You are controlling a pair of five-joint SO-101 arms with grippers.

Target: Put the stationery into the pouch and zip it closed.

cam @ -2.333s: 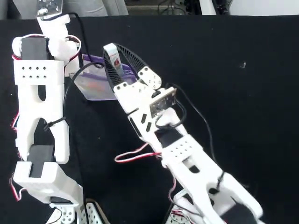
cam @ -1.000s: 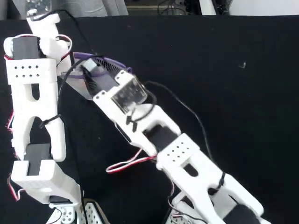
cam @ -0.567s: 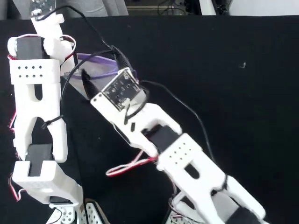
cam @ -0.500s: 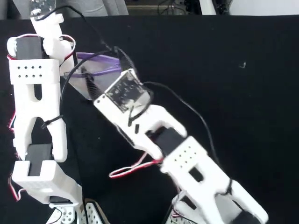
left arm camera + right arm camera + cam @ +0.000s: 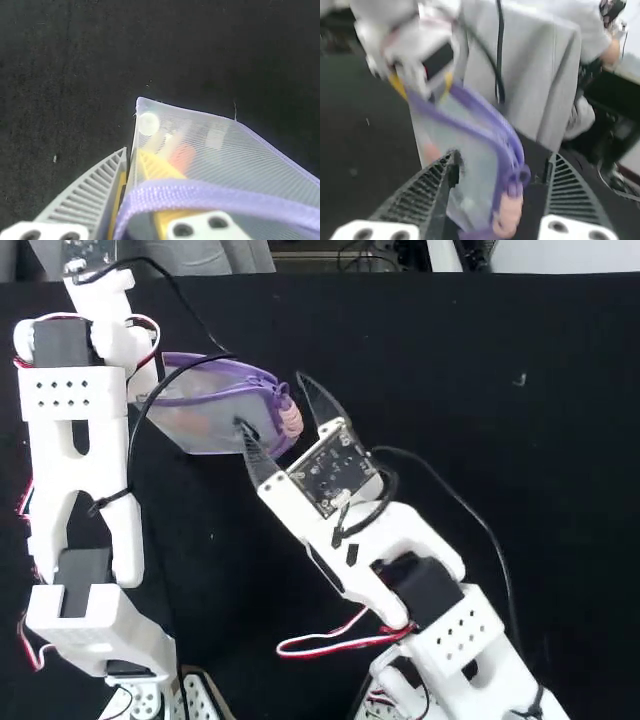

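I read the left claw [image 5: 131, 167] clamped on the pouch [image 5: 215, 155] edge; right claw [image 5: 502, 159] jaws apart (straddling its zipper end) over the surface [image 5: 500, 390].

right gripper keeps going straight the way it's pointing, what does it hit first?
The pouch. The open right gripper points at its zip end, where the pink pull hangs, apparently already between its fingers, though depth is hard to judge. The left gripper holds the other end.
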